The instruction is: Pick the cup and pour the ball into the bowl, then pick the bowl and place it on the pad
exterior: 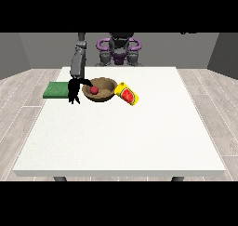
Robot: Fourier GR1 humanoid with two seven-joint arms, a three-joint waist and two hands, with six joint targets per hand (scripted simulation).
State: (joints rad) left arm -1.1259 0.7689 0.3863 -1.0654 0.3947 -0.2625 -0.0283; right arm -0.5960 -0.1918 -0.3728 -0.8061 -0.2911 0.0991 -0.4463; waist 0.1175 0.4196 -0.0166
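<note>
Brown bowl [100, 90]: round, wooden-looking, upright on the white table, toward the far left part of it. Inside, a small red ball [94, 89], resting left of the bowl's middle.

Yellow cup [127, 93]: tipped over on its side just right of the bowl, seemingly touching its rim, a red picture printed on the side facing the camera.

Green pad [56, 90]: flat, rectangular, lying at the table's far left edge, left of the bowl and apart from it, partly overhanging the edge or sitting right at it; cannot tell which. Right end hidden behind a black hand.
</note>
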